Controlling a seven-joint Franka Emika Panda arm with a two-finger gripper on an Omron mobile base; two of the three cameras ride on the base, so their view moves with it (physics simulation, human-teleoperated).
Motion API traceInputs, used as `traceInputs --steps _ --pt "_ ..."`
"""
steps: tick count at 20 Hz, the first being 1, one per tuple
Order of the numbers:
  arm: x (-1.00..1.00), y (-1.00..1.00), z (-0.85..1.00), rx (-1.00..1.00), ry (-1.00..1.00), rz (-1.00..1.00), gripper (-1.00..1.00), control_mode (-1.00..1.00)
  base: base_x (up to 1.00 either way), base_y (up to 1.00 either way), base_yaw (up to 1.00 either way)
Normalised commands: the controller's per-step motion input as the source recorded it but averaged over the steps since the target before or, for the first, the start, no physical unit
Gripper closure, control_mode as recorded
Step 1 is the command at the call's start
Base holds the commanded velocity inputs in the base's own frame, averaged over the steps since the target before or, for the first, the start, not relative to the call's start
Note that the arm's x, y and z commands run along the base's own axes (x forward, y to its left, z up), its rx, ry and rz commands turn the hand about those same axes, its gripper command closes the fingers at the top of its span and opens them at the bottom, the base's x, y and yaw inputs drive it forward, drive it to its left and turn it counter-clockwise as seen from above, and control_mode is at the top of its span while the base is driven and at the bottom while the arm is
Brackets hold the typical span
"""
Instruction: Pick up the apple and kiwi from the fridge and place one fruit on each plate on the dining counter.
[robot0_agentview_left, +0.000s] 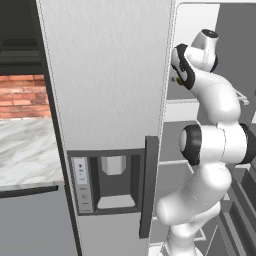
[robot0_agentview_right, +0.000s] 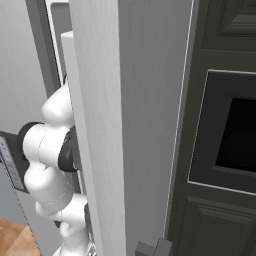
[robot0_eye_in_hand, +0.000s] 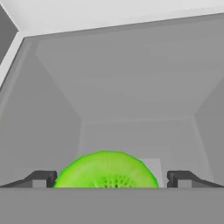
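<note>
Lime-green cut face of the oval kiwi sits squarely between the two dark fingertips of the wide-open, empty gripper, just ahead of it inside the white-walled silver fridge, untouched.

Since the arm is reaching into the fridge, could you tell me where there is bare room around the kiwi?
In the hand view, the grey shelf floor beyond the kiwi, up to the fridge back wall, lies bare, as do the stretches toward both side walls. It is tight only at the claw: the kiwi sits between the open fingertips, with slim gaps either side.
</note>
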Motion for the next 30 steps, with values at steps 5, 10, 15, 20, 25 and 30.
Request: traceInputs --steps 5,10,15,20,25,30 --pt "0.0 0.0 -0.07 0.0 0.0 0.0 -1.0 -1.0 0.0 0.0 0.0" --pt "0.0 0.0 -0.07 0.0 0.0 0.0 1.0 -1.0 0.0 0.0 0.0" --pt "-0.12 0.0 -0.01 0.0 -0.07 0.0 1.0 -1.0 0.0 0.0 0.0" --pt "-0.7 0.0 0.19 0.0 -0.23 -0.02 1.0 -1.0 0.0 0.0 0.0" --pt "-0.88 0.04 0.33 0.0 -0.2 -0.03 1.0 -1.0 0.0 0.0 0.0" --pt "-0.77 0.23 0.37 0.0 -0.1 -0.01 1.0 -1.0 0.0 0.0 0.0"
